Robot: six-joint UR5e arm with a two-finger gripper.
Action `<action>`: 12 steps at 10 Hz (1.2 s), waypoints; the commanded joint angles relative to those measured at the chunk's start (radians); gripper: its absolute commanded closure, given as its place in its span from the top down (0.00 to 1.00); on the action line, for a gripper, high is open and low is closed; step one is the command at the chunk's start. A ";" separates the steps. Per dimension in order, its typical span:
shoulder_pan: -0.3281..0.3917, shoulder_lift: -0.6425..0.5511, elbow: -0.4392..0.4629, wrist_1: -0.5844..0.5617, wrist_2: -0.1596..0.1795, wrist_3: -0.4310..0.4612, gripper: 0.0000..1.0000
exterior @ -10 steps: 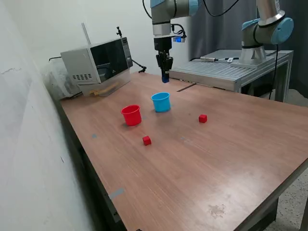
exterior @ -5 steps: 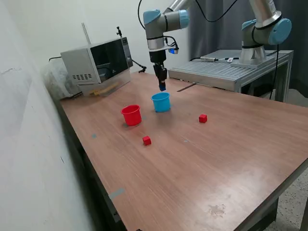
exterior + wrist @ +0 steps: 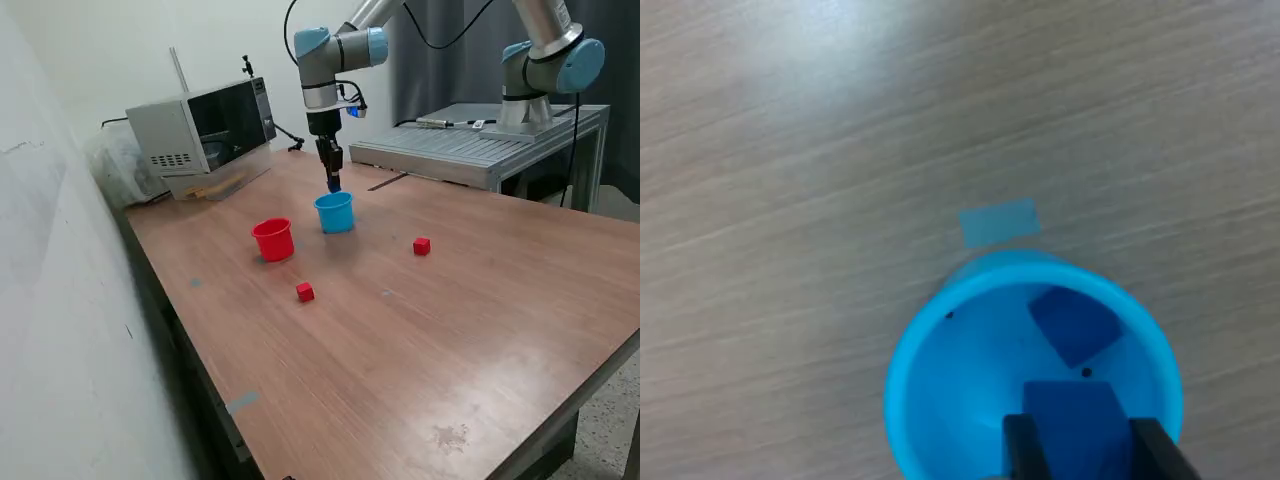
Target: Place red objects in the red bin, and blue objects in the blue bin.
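Over blue cup (image 3: 335, 212) | jaws pinch blue cube (image 3: 1072, 422) | second cube (image 3: 1072, 325) inside | red cup (image 3: 273, 240) beside

Bench (image 3: 480, 330): brown wood-grain top carrying a microwave (image 3: 205, 130) at the far corner, a red cup (image 3: 273, 240) and a light blue cup (image 3: 335, 212) standing upright near each other. Two small red cubes lie apart: one (image 3: 305, 292) nearer than the red cup, one (image 3: 422, 246) toward the exterior view's right. A pale blue tape patch (image 3: 998, 221) sits just beside the light blue cup.
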 commanded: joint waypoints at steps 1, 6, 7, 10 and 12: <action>-0.001 -0.002 0.001 0.002 -0.002 -0.001 1.00; 0.071 -0.161 0.033 0.031 0.001 -0.024 1.00; 0.131 -0.225 0.039 0.095 0.003 -0.054 1.00; 0.349 -0.343 0.071 0.151 0.003 -0.186 1.00; 0.395 -0.334 0.070 0.147 0.009 -0.221 1.00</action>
